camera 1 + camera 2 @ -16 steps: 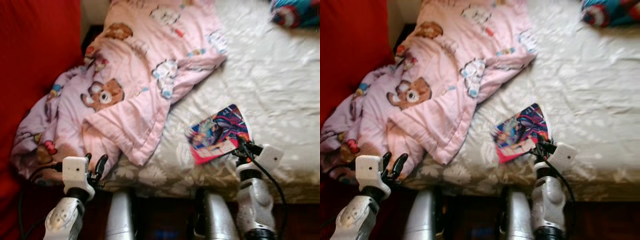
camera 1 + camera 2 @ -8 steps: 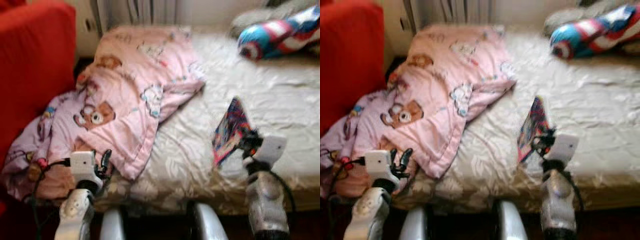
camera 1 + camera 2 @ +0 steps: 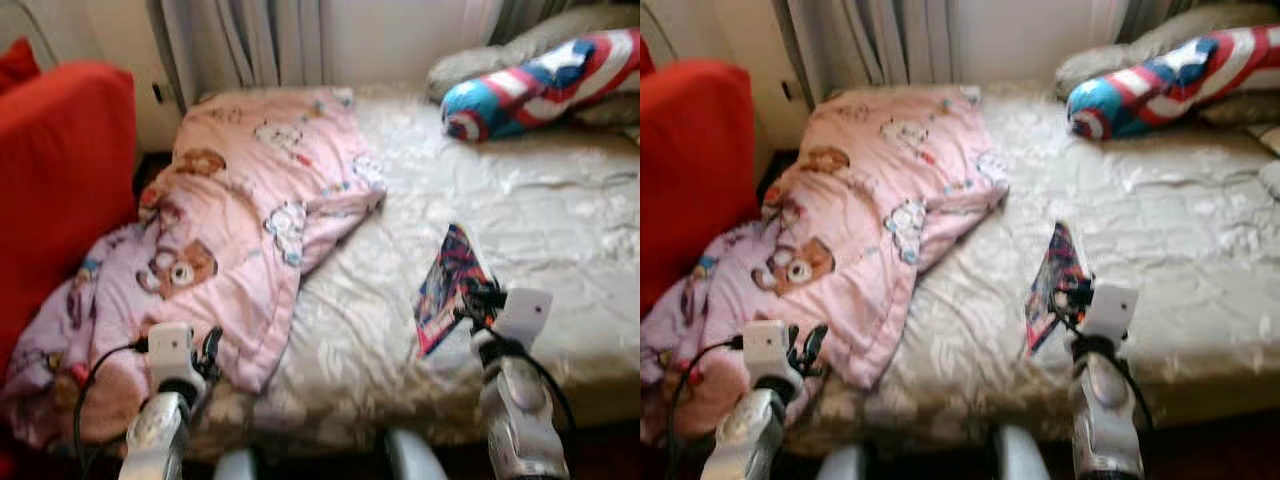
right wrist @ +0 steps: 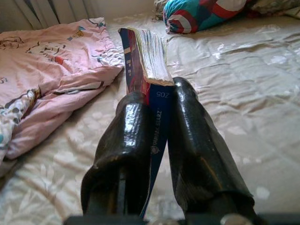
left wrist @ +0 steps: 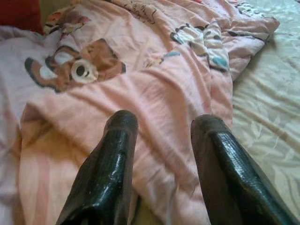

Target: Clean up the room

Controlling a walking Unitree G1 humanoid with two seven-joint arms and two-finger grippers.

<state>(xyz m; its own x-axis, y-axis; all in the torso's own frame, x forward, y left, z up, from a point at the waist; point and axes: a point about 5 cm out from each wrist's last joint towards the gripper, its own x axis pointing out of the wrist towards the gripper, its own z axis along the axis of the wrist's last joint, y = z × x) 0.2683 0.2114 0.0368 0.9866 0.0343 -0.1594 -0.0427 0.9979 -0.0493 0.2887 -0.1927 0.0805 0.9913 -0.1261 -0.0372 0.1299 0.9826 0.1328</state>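
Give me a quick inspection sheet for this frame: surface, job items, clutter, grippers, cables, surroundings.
Surface: bed with a wrinkled pale sheet.
Job's things: book with a colourful cover, lifted off the sheet and held on edge.
Clutter: pink teddy-bear blanket spilling over the bed's left edge; shield-print pillow at the far right.
Grippers: right gripper shut on the book; left gripper open, holding nothing, low over the blanket's near edge.
Cables: black cable looping beside the left wrist; another along the right wrist.
Surroundings: red armchair on the left; curtains behind the bed.
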